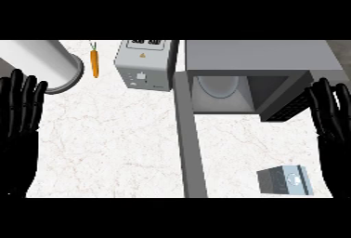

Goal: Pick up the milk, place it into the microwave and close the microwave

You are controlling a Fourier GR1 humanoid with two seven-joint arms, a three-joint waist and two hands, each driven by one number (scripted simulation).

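The milk (284, 180) is a small grey and light-blue carton standing on the white counter at the lower right. Behind it the grey microwave (260, 56) stands with its cavity showing a round glass plate (218, 86). Its door (191, 139) is swung wide open, seen edge-on as a long grey bar running toward me. My right hand (332, 114) rests open at the right edge, fingers up, above the milk and apart from it. At the left edge my left hand (21, 109) also rests open with fingers up.
A grey toaster-like appliance (144, 65) stands left of the microwave. An orange carrot (95, 63) lies beside it at the back. A large pale cylinder (48, 62) lies at the back left, near my left hand.
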